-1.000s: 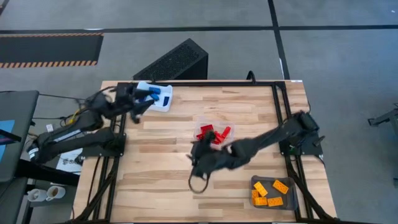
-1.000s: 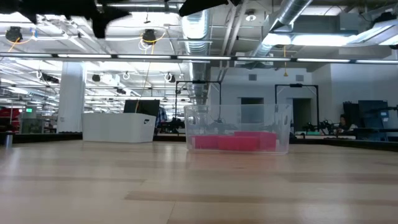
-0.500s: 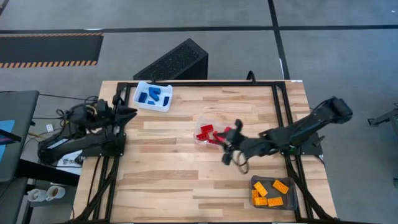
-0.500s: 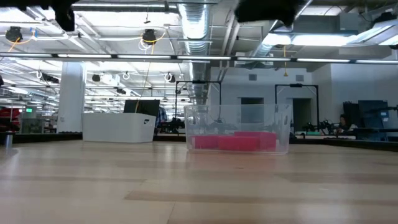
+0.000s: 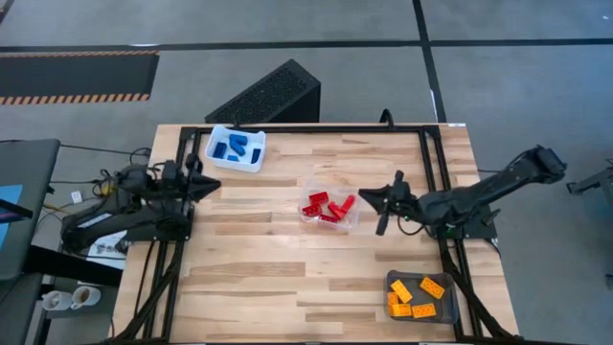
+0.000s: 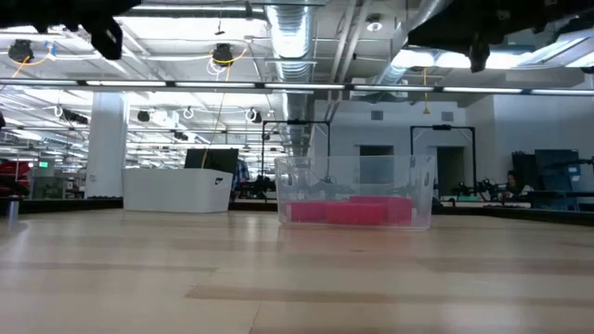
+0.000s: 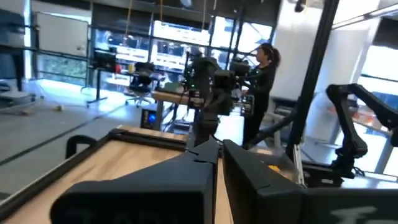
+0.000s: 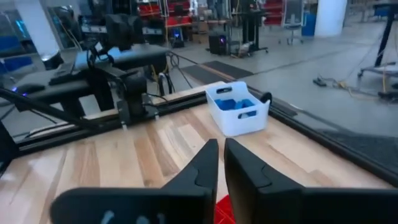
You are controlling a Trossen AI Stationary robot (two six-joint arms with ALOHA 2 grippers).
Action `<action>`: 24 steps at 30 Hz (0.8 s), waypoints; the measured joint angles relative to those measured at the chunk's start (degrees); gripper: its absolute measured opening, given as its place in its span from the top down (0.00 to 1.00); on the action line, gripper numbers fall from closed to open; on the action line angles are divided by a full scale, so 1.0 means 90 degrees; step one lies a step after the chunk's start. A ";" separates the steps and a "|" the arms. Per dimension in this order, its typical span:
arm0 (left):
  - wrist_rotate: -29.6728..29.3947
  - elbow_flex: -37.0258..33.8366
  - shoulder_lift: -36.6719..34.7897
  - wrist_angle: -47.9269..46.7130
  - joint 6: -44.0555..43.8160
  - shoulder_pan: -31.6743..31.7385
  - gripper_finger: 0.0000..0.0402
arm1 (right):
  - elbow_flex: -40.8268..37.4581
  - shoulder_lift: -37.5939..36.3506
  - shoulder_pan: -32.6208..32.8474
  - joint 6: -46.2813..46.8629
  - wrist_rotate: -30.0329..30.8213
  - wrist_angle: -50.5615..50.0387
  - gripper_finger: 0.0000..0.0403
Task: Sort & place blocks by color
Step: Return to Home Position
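Blue blocks point(image 5: 238, 147) lie in a white tray point(image 5: 251, 164) at the far left, also in the right wrist view as blue blocks point(image 8: 235, 103). Red blocks point(image 5: 326, 205) fill a clear tray point(image 6: 422, 190) at the table's middle. Orange blocks point(image 5: 414, 295) sit in a grey tray point(image 5: 450, 309) at the near right. My left gripper point(image 5: 215, 185) hangs shut over the table's left edge, nearer than the white tray. My right gripper point(image 5: 364, 193) is shut just right of the clear tray, above the table. Neither holds anything.
A black frame rail point(image 5: 316, 127) runs along the table's far edge and down both sides. A dark slatted box point(image 5: 268, 96) stands on the floor beyond the far edge. Bare wood point(image 5: 268, 278) spreads over the near half. A person point(image 7: 261, 74) stands in the room behind.
My left gripper has drawn back from over the white tray toward the table's left edge and a little nearer. My right gripper has swept from the table's near middle toward the right and far side, ending beside the clear tray. The blocks and trays have stayed put.
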 joint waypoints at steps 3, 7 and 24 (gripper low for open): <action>0.0009 -0.0489 -0.0018 0.0694 -0.0084 0.0000 0.99 | -0.0141 -0.0333 -0.0002 -0.0307 -0.0207 0.0005 0.90; 0.0218 -0.1079 -0.0066 0.1555 -0.0277 0.0000 1.00 | -0.0357 -0.0933 -0.0016 -0.0675 -0.0527 0.0022 0.94; -0.1338 -0.2204 -0.0071 0.2193 0.0160 -0.0814 1.00 | -0.2439 -0.4031 -0.1045 -0.1356 -0.1576 -0.0053 0.98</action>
